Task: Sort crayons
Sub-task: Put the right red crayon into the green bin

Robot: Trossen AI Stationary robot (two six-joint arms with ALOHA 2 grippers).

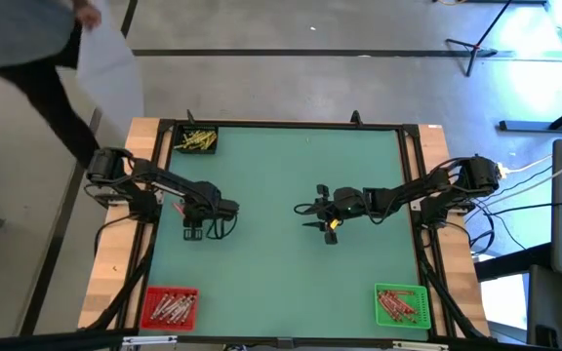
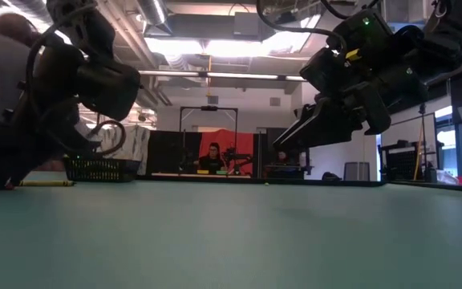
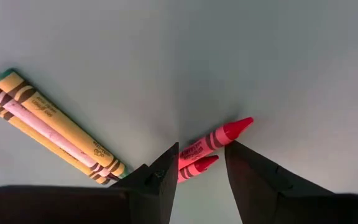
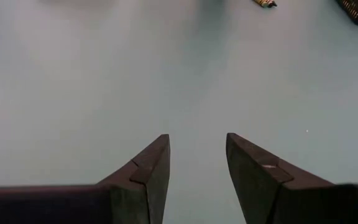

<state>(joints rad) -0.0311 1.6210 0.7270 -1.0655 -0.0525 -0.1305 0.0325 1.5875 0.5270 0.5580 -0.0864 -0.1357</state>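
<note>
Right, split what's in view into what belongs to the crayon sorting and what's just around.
Part of the job: red crayons between the left gripper fingers; yellow crayons beside them; black bin; red bin; green bin.

Just around: person; cables.

Green table (image 1: 291, 283), black bin (image 1: 195, 140) of yellow crayons (image 1: 196, 141), red bin (image 1: 170, 308), green bin (image 1: 400, 304), both arms mid-table

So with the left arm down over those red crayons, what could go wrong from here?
Two red crayons lie side by side between the open left fingers, so closing might grab both, or pinch one and flick the other away. A bundle of yellow and pink crayons lies close beside; a sideways nudge could scatter it. The right gripper hangs open over bare mat, so no clash looks likely.
</note>
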